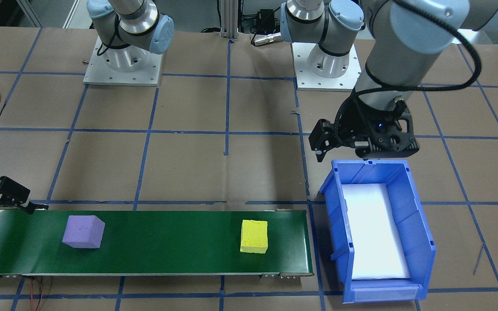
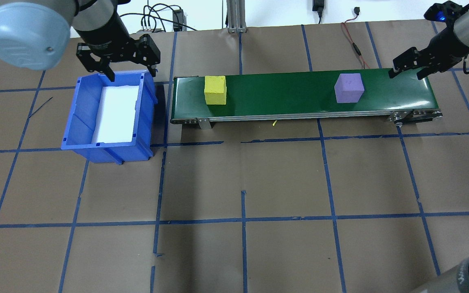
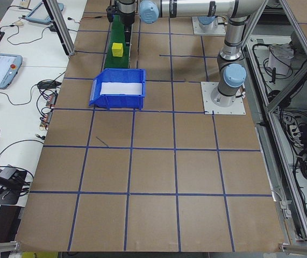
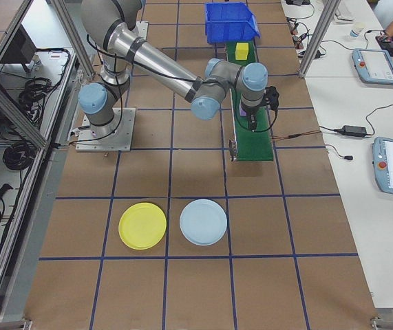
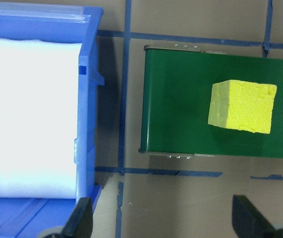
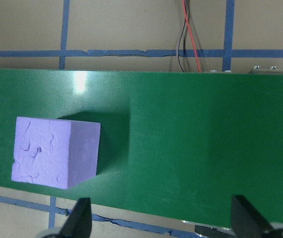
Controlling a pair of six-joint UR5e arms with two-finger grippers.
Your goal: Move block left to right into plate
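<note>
Covering the table (image 2: 259, 183), blue-taped brown paper; both grippers (image 2: 130, 75) (image 2: 407, 73) gape empty.

We see a yellow foam block (image 1: 254, 236) and a purple foam block (image 1: 83, 232) on a dark green conveyor belt (image 1: 167, 246). A blue plastic bin (image 1: 409, 218) holds a white liner (image 1: 374, 233). Blue tape lines (image 2: 242, 219) grid the brown table (image 2: 283, 183). A bright yellow plate (image 4: 142, 225) lies beside a pale blue plate (image 4: 204, 222).
</note>
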